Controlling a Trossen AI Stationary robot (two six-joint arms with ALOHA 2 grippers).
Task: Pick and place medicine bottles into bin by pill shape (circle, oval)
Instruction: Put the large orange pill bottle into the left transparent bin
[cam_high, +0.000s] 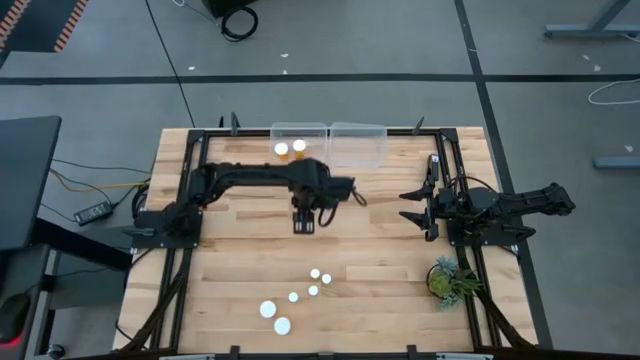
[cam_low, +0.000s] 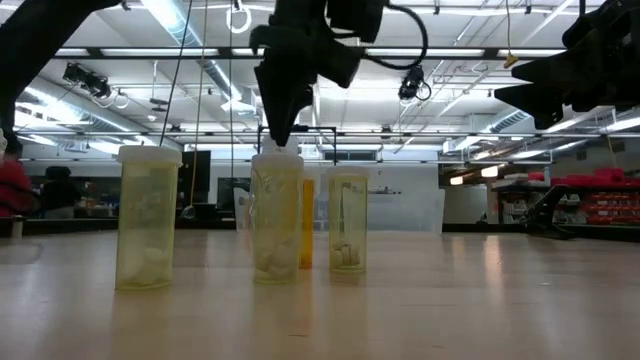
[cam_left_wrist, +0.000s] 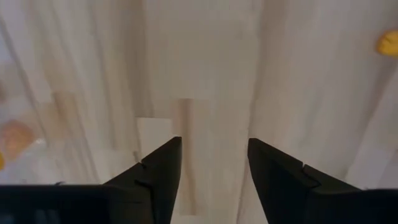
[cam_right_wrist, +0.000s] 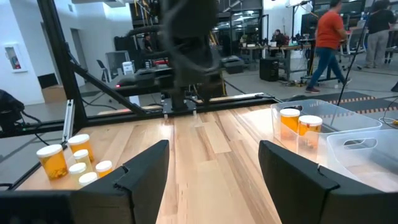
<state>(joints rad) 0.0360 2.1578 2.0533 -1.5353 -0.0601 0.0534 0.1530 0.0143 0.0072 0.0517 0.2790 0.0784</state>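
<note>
Several orange pill bottles with white caps (cam_high: 293, 297) stand upright on their bases in a loose group near the table's near edge. They also show in the low view (cam_low: 277, 215) and the right wrist view (cam_right_wrist: 53, 160). Two more bottles (cam_high: 291, 149) stand inside the left clear bin (cam_high: 300, 130) at the far edge. My left gripper (cam_high: 305, 225) hangs open and empty over bare wood at mid-table, fingers pointing down (cam_left_wrist: 214, 143). My right gripper (cam_high: 412, 207) is open and empty at the right side, pointing toward the table's left (cam_right_wrist: 214, 146).
A second clear bin (cam_high: 358, 142) stands beside the first at the far edge, with nothing showing in it. A small green plant (cam_high: 450, 280) stands near the right front corner. Bare wood lies between my left gripper and the bottle group. People walk in the room beyond (cam_right_wrist: 328, 37).
</note>
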